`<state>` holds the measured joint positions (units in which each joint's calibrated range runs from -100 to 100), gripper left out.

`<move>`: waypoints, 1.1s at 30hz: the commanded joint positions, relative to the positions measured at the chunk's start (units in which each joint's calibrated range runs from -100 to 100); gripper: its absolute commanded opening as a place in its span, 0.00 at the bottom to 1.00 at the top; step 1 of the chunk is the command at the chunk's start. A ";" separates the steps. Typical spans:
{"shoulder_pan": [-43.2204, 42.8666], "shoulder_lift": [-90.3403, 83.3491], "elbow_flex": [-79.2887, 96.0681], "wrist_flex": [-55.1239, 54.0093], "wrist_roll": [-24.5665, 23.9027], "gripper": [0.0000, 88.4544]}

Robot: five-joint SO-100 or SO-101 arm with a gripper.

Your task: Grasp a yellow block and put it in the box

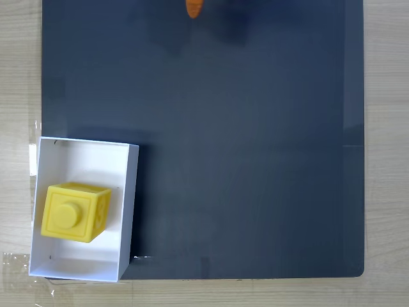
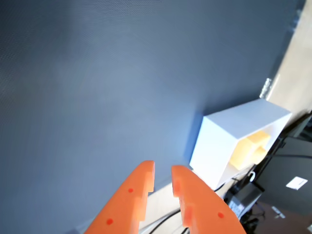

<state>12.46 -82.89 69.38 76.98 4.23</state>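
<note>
Gripper [image 2: 163, 175] empty, orange fingers parted by a narrow gap, poised above the dark mat [image 2: 97, 97]. In the wrist view the box [image 2: 229, 141] sits right of the fingertips, well apart. The fixed view shows the yellow block [image 1: 75, 212] resting inside the box [image 1: 125, 211], stud face up.
</note>
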 commanded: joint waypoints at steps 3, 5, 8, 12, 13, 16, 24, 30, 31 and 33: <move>0.17 -16.94 14.43 0.16 1.76 0.05; 0.17 -16.18 18.05 -1.41 1.60 0.05; 0.75 -15.92 22.03 -2.72 1.34 0.05; 0.33 -16.01 22.48 -2.90 1.60 0.06; 0.33 -16.01 22.48 -2.90 1.60 0.06; 0.25 -16.01 22.48 -2.90 1.65 0.06; 0.25 -16.01 22.48 -2.90 1.65 0.06; 0.25 -16.01 22.48 -2.90 1.65 0.05; 0.25 -16.01 22.48 -2.90 1.65 0.05; 0.25 -16.01 22.48 -2.90 1.65 0.05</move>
<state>12.64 -98.74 91.78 74.04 5.65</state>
